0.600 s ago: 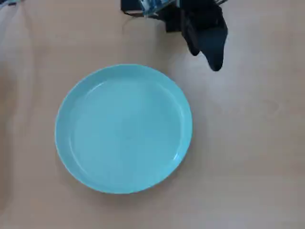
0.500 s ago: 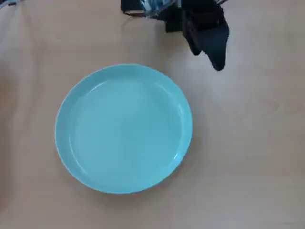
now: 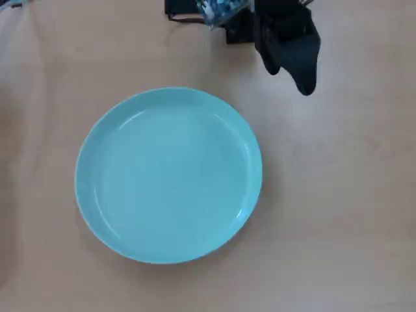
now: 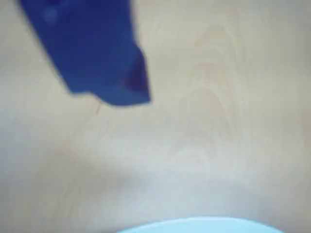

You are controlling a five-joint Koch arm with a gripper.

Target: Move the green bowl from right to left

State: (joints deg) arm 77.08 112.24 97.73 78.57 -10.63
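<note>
The green bowl (image 3: 169, 175) is a wide, shallow, pale turquoise dish lying flat on the wooden table, left of centre in the overhead view. Its far rim (image 4: 199, 226) just shows at the bottom edge of the wrist view. My black gripper (image 3: 290, 79) hangs at the top of the overhead view, up and to the right of the bowl, apart from it. I see no gap between its jaws and nothing is held in them. In the blurred wrist view the gripper (image 4: 116, 92) shows as one dark blue shape at the upper left.
The arm's base and cables (image 3: 208, 13) sit at the top edge of the overhead view. Bare light wood table (image 3: 344, 195) lies to the right of the bowl and below it.
The gripper has shifted slightly to the right along the top edge. The bowl has not moved.
</note>
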